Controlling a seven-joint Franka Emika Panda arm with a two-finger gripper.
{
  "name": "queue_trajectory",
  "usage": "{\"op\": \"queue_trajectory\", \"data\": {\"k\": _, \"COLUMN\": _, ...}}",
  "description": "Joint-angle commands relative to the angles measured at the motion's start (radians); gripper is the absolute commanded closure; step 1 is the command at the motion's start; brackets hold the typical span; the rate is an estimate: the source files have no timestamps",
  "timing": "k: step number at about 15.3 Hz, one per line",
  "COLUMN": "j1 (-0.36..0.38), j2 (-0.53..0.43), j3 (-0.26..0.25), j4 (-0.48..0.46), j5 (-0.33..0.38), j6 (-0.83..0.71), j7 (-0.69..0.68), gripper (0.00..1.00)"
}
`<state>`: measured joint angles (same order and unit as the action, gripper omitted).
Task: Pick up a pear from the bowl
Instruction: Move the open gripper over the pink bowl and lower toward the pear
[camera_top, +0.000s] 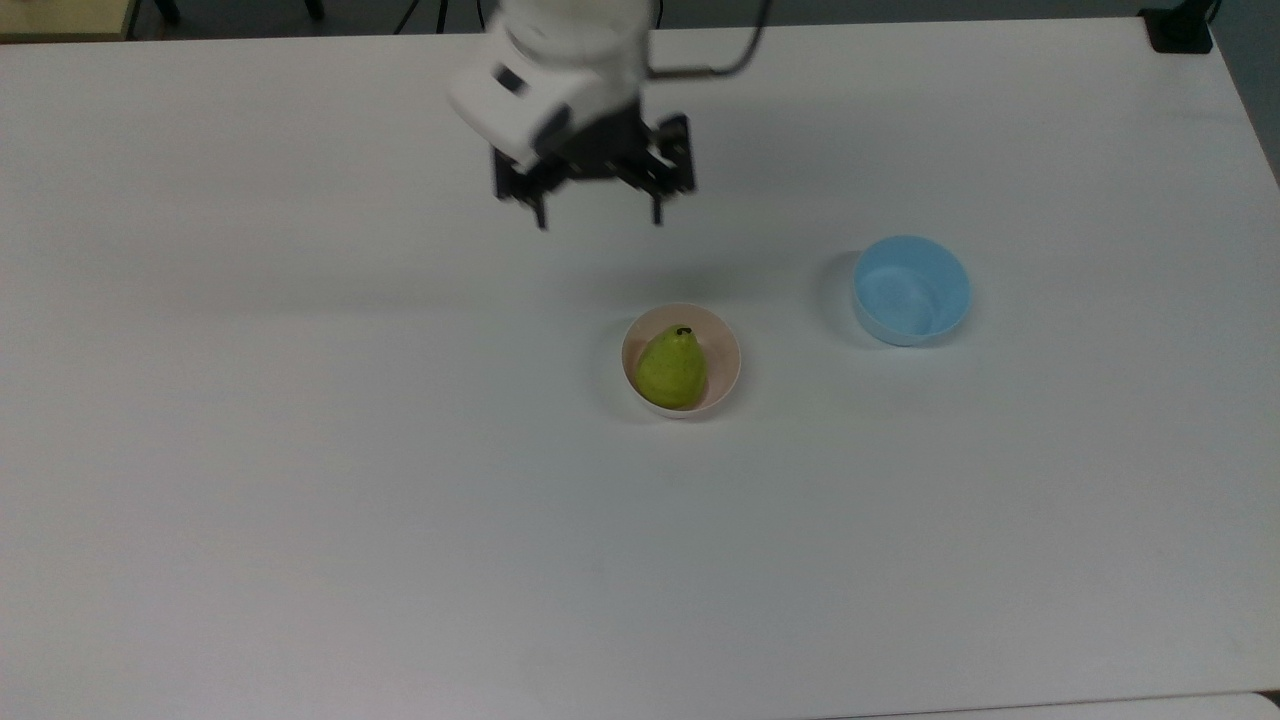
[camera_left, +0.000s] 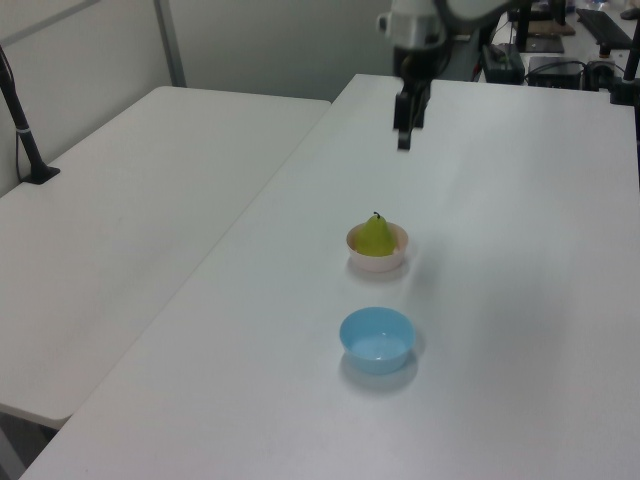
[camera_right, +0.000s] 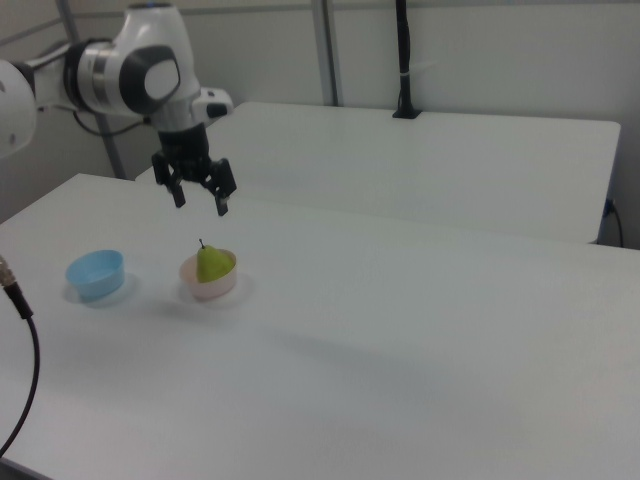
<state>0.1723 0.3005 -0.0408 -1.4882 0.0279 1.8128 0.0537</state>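
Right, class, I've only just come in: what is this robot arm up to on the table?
A white robot arm hangs its black claw above the white table, fingers spread open and holding nothing. A yellow-green pear stands stem-up in a pale pink bowl; in the right view the claw is above that bowl and not touching it. A light blue bowl sits apart, with nothing in it. The pear has not yet been grasped.

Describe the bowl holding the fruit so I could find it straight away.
On the big white table stand two small round bowls. The pink bowl is the top view's left one, nearer the black claw. It holds a yellow-green pear; the light blue bowl holds nothing.
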Motion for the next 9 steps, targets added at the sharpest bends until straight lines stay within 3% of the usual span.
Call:
{"op": "queue_trajectory", "data": {"k": 1, "j1": 0.073, "j2": 0.121, "j3": -0.028, "j4": 0.034, "j5": 0.013, "j6": 0.078, "j7": 0.003, "gripper": 0.0}}
{"op": "queue_trajectory", "data": {"k": 7, "j1": 0.108, "j2": 0.207, "j3": -0.031, "j4": 0.034, "j5": -0.023, "j6": 0.112, "j7": 0.008, "gripper": 0.0}}
{"op": "queue_trajectory", "data": {"k": 9, "j1": 0.115, "j2": 0.233, "j3": -0.031, "j4": 0.034, "j5": -0.036, "j6": 0.114, "j7": 0.009, "gripper": 0.07}}
